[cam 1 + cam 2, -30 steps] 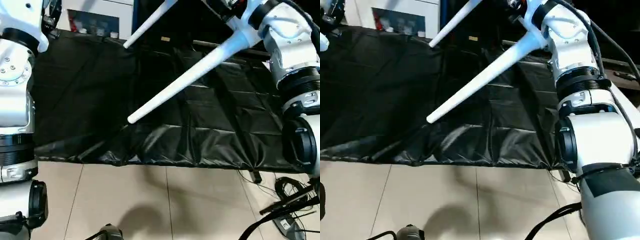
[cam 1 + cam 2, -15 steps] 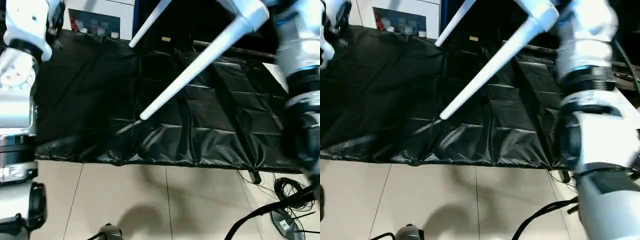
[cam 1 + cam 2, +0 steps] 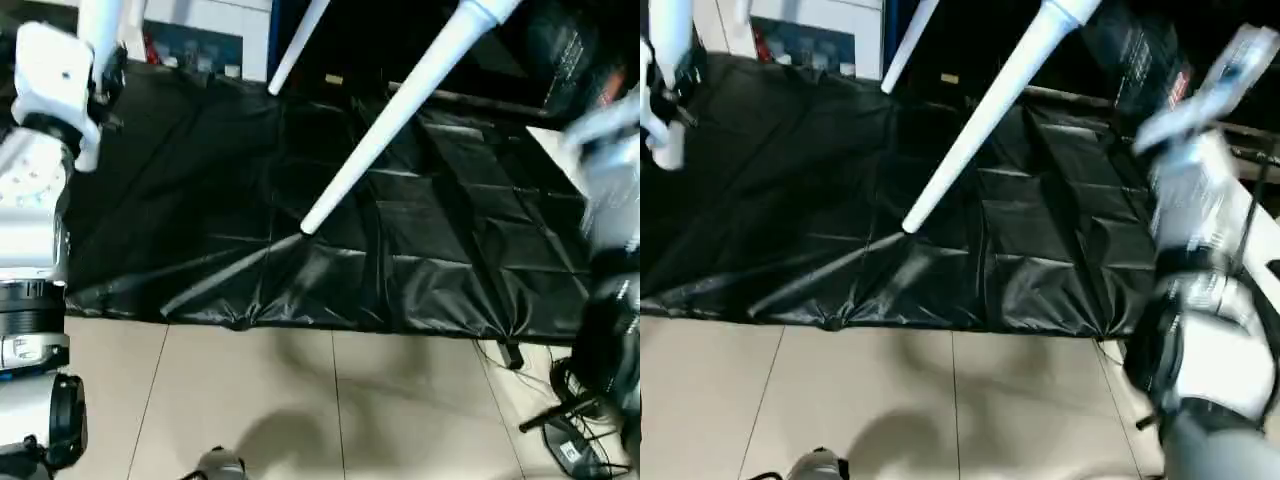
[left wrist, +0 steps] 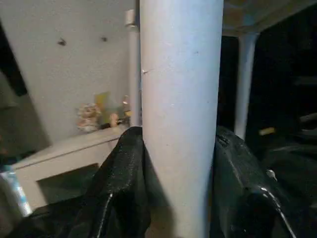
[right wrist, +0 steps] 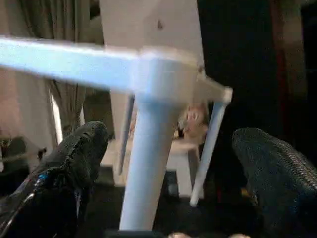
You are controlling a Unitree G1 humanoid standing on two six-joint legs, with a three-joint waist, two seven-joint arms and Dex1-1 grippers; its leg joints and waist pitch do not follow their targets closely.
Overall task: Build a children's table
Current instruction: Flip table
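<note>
Table raised, legs fitted.
Long leg (image 3: 385, 115) has swung toward top centre; left gripper (image 4: 173, 198) clamps another leg (image 4: 181, 99); right gripper (image 5: 163, 198) jaws apart.

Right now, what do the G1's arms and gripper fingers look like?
Left arm: white and silver shells, a ribbed black band, a black round joint cover lower down. Right arm: same white shells with black joints, blurred. Left gripper fingers and right gripper fingers: black, rounded, textured pads.

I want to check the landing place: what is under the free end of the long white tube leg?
Under the long white tube leg's free end lies a wrinkled black plastic sheet. What the sheet covers is hidden. Nearer is beige tiled floor.
</note>
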